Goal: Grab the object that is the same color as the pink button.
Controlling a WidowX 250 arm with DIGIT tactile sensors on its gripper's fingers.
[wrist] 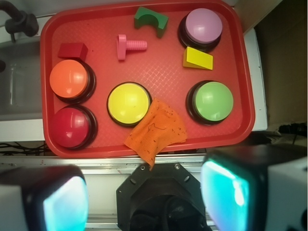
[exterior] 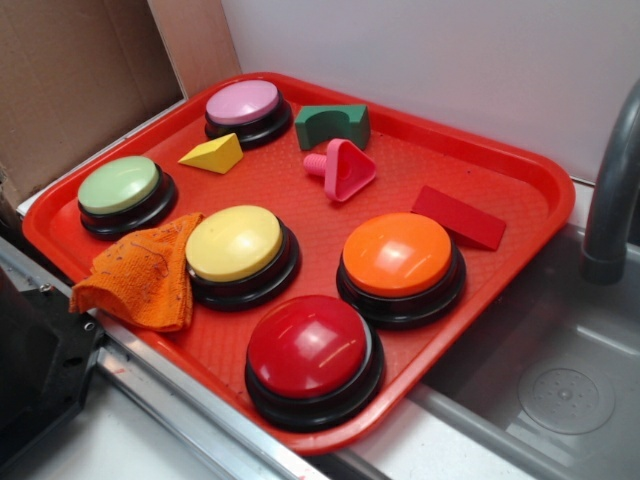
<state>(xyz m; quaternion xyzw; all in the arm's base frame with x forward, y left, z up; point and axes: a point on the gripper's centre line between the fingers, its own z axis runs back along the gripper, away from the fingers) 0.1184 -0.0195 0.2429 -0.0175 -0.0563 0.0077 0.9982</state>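
Note:
The pink toy piece (exterior: 340,168) (wrist: 129,46) lies on its side on the red tray (exterior: 520,170) (wrist: 144,144), between the green arch block (exterior: 333,124) (wrist: 151,20) and the red wedge (exterior: 458,216). The pink button (exterior: 246,108) (wrist: 202,26) stands at the tray's far corner. My gripper (wrist: 144,197) hangs high above the robot base, short of the tray, open, with nothing between its teal pads (wrist: 65,207). The exterior view does not show the gripper.
On the tray also stand green (exterior: 122,192), yellow (exterior: 238,250), orange (exterior: 400,262) and red (exterior: 312,355) buttons, a yellow wedge (exterior: 213,153) and an orange cloth (exterior: 140,275) draped over the near edge. A sink (exterior: 560,380) with a grey faucet (exterior: 612,190) lies beside the tray.

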